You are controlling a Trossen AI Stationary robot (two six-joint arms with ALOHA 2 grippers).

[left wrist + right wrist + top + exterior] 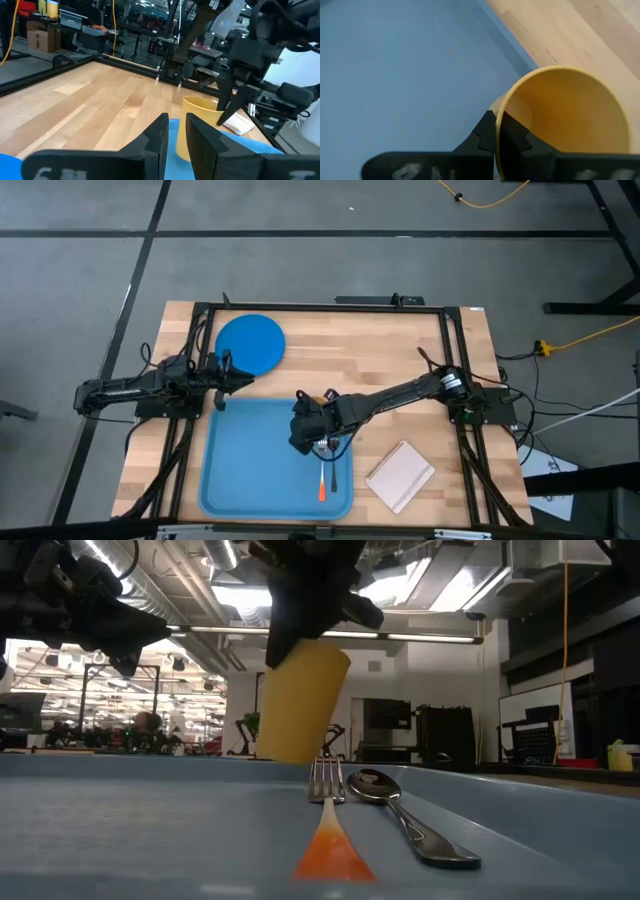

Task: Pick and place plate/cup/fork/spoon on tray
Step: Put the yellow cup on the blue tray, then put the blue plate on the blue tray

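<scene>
The orange-yellow cup is over the light-blue tray, held by my right gripper; it also shows in the right wrist view and the left wrist view. The fork, with its orange handle tip, and the dark spoon lie side by side on the tray's floor near its right rim. The blue plate lies flat on the wooden table at the far left. My left gripper is part open and empty between the plate and the tray's far left corner. My right gripper pinches the cup's rim, one finger inside the cup and one outside against its wall. The fingers come from above, slanting down. The cup hangs tilted below them over the tray; whether its base touches the tray floor I cannot tell.
A white rectangular pad lies on the table to the right of the tray. Bare wood stretches across the far and right parts of the table. A black frame runs round the table's edges.
</scene>
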